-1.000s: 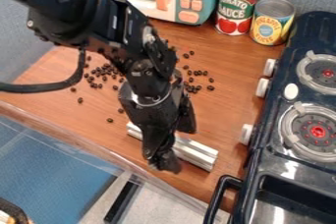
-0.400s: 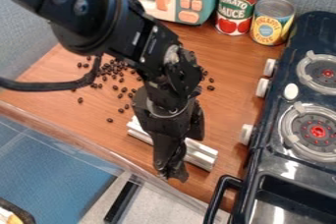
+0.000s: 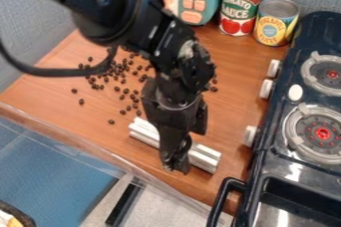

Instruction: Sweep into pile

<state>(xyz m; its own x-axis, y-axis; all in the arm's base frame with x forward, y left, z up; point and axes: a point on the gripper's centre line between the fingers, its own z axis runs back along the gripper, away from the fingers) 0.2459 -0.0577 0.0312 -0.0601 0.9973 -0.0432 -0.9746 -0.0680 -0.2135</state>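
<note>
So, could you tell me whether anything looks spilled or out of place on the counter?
Yes: small dark beans lie loose across the wooden counter, left of and behind the gripper, looking like a spill. Given the sweeping task, they are probably meant to be scattered. The two cans stand upright, nothing odd there.

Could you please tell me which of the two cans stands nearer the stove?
The yellow-and-blue can, right beside the stove; the red can stands farther off, by the toy microwave.

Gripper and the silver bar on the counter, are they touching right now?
Cannot tell: in the camera view, the gripper is in front of the silver bar, hiding any contact or gap.
</note>
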